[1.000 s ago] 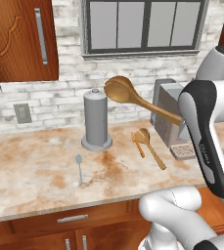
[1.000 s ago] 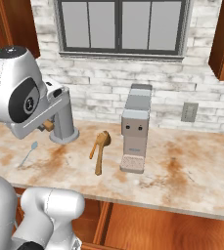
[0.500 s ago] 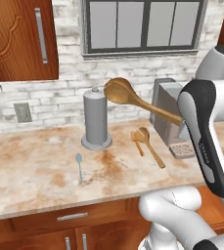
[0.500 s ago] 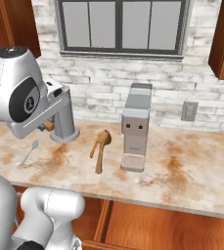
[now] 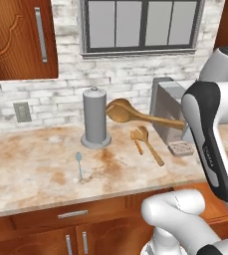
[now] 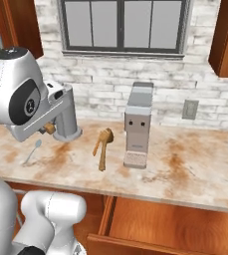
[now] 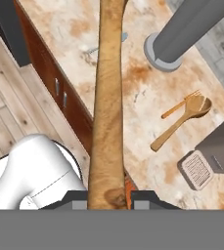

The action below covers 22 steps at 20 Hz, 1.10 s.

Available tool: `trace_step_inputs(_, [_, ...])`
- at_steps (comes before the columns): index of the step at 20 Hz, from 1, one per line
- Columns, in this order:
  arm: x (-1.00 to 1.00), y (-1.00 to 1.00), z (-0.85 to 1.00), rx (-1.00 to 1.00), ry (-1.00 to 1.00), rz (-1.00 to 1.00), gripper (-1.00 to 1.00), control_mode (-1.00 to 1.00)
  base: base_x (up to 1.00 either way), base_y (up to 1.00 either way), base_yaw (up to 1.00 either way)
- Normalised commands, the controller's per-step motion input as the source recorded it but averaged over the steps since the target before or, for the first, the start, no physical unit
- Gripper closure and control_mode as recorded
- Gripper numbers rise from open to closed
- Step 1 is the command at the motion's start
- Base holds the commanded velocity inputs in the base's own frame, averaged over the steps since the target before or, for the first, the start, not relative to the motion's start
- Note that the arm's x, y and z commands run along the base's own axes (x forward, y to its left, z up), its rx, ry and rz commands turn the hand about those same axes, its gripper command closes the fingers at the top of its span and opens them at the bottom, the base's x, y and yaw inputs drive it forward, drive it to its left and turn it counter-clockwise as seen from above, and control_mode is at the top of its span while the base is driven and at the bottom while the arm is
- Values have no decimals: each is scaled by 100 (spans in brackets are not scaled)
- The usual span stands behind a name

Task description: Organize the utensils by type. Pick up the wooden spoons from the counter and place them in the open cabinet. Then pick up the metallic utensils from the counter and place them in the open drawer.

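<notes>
My gripper [image 7: 108, 197] is shut on the handle of a large wooden spoon [image 5: 123, 110], which hangs level in the air in front of the grey canister; its handle [image 7: 107, 107] runs up the hand view. A second, shorter wooden spoon [image 5: 149, 144] [image 6: 103, 144] [image 7: 182, 124] lies on the marbled counter [image 5: 31, 179] with a thin orange fork-like piece [image 7: 181, 105] crossing its bowl end. A slim metal spoon [image 5: 79, 162] [image 6: 33, 151] lies left of them. The open drawer [image 6: 175, 224] juts out below the counter. The open cabinet is out of view.
A tall grey canister [image 5: 95, 117] [image 6: 65, 112] stands at the back of the counter. A grey box appliance [image 5: 168, 107] [image 6: 138, 122] with a grid tray stands right of the lying spoon. A closed carved cabinet door [image 5: 16, 35] hangs upper left.
The held spoon's bowl end has dropped lower, from level with the canister's top to beside its body. Everything on the counter has stayed put.
</notes>
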Motion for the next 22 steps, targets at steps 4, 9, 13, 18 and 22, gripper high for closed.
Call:
trace_step_inputs(4, [0, 0, 0, 0, 0, 0, 100, 100, -38, 43, -11])
trace_step_inputs(9, [0, 0, 0, 0, 0, 0, 100, 100, -33, 60, -13])
trace_step_inputs(13, [0, 0, 0, 0, 0, 0, 100, 100, -29, 70, -16])
trace_step_inputs(18, [0, 0, 0, 0, 0, 0, 100, 100, -48, 58, -16])
trace_step_inputs(22, [0, 0, 0, 0, 0, 0, 100, 100, -64, 46, -13])
